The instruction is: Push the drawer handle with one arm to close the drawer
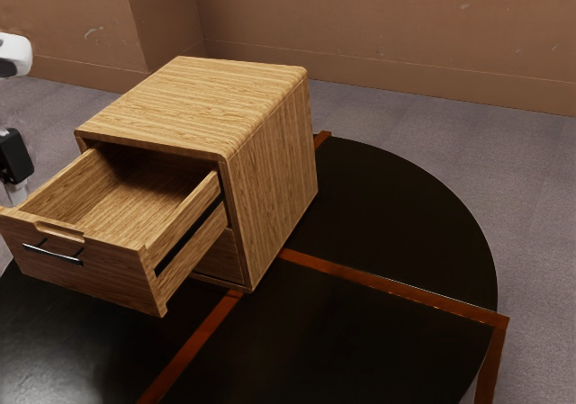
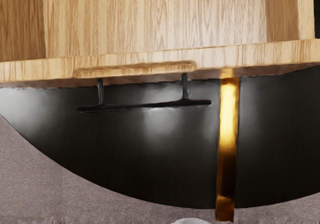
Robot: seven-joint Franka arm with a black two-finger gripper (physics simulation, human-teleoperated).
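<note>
Exterior view, left to right: the black two-finger gripper (image 1: 13, 157), whether spread or closed cannot be told; lower and apart from it, the slim, dark bar handle (image 1: 53, 255) on the extended, box-shaped, wood-grained drawer (image 1: 112, 276); the rounded-edged wooden cabinet (image 1: 193, 98).

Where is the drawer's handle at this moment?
The handle is toward the exterior view's left, on the front of the open drawer, just below the notch in its top edge.
</note>
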